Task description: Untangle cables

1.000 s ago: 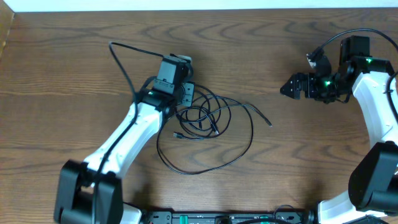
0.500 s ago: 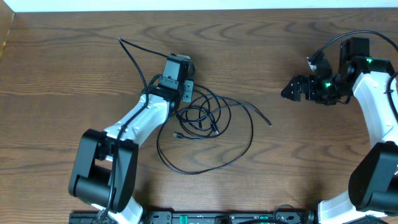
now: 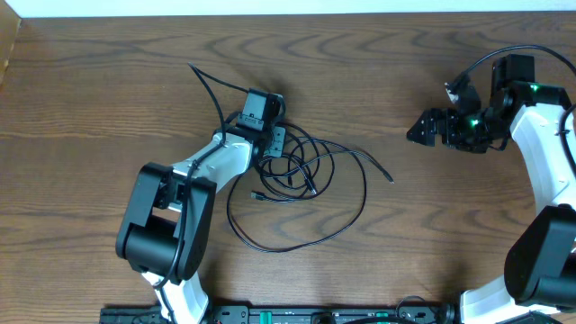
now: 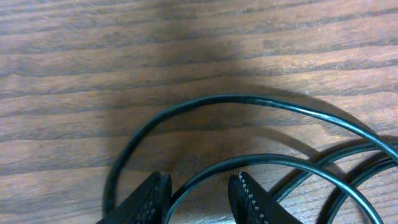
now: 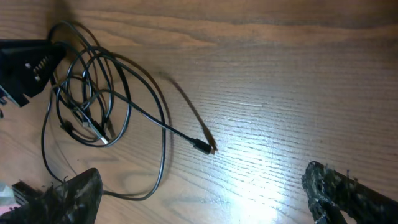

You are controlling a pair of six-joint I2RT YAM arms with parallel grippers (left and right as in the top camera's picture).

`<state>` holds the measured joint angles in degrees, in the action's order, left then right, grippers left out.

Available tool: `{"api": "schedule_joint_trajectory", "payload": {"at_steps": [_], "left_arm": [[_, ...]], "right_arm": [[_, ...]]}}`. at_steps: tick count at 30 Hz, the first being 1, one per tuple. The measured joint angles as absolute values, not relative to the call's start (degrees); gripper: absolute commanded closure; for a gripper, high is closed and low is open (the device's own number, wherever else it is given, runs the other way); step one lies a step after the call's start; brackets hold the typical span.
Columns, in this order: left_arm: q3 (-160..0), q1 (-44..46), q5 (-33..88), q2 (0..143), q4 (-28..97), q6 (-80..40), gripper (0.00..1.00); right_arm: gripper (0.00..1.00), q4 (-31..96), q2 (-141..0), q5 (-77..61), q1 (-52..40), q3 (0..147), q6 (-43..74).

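Thin black cables (image 3: pixel 301 171) lie in tangled loops on the wooden table, with one big loop (image 3: pixel 288 248) toward the front and a plug end (image 3: pixel 390 180) pointing right. They also show in the right wrist view (image 5: pixel 93 93), plug (image 5: pixel 205 146) included. I see no white cord. My left gripper (image 3: pixel 273 147) is low at the tangle's left edge; in the left wrist view (image 4: pixel 199 196) it is open with one black strand (image 4: pixel 249 160) running between the fingers. My right gripper (image 3: pixel 417 129) is open and empty, well right of the cables, and also shows in the right wrist view (image 5: pixel 199 190).
The thicker black wire (image 3: pixel 209 85) fixed to the left arm arches up behind that gripper. The table's far edge (image 3: pixel 288 13) runs along the top. Bare wood (image 3: pixel 405 234) lies between the tangle and the right arm.
My left gripper has come down at the tangle's edge, and the left arm has folded in closer. Its wire swung right. The right arm has not moved.
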<state>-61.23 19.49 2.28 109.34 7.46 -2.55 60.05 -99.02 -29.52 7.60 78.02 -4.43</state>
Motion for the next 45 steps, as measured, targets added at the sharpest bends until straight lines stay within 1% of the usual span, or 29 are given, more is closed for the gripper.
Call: {"api": "schedule_joint_trajectory", "payload": {"at_steps": [13,15,16,17,18,26,36,41,45], "left_arm": [[-62.46,19.49,3.07,111.39,6.42,-2.48,0.65],[-63.20,19.49,3.03,112.18,5.91,-2.46,0.67],[-63.51,19.51,2.98,112.49,5.74,-2.48,0.73],[-63.72,19.51,2.87,112.73,5.69,-2.31,0.86],[-63.90,19.49,2.81,112.88,5.65,-2.33,0.92],[-64.23,19.40,3.49,113.10,5.93,-1.65,0.92],[-62.57,19.18,11.99,110.21,8.82,-3.14,0.92],[-61.17,19.29,15.38,99.72,7.57,-6.17,0.93],[-61.36,19.31,17.12,85.08,5.72,-8.23,0.93]], "right_arm": [[0.01,60.51,-99.02,-29.52,7.60,78.02,-4.36],[0.01,60.62,-99.02,-29.52,7.60,78.02,-4.34],[0.01,60.66,-99.00,-29.52,7.60,78.02,-4.36],[0.01,60.66,-99.02,-29.52,7.60,78.02,-4.34],[0.01,60.64,-99.02,-29.52,7.60,78.02,-4.34],[0.01,60.42,-99.02,-29.52,7.60,78.02,-4.34],[0.01,60.23,-99.02,-29.50,7.40,78.02,-4.34],[0.01,60.45,-99.02,-29.61,4.56,78.02,-4.36],[0.01,60.38,-99.02,-29.82,0.71,78.02,-4.34]]}}
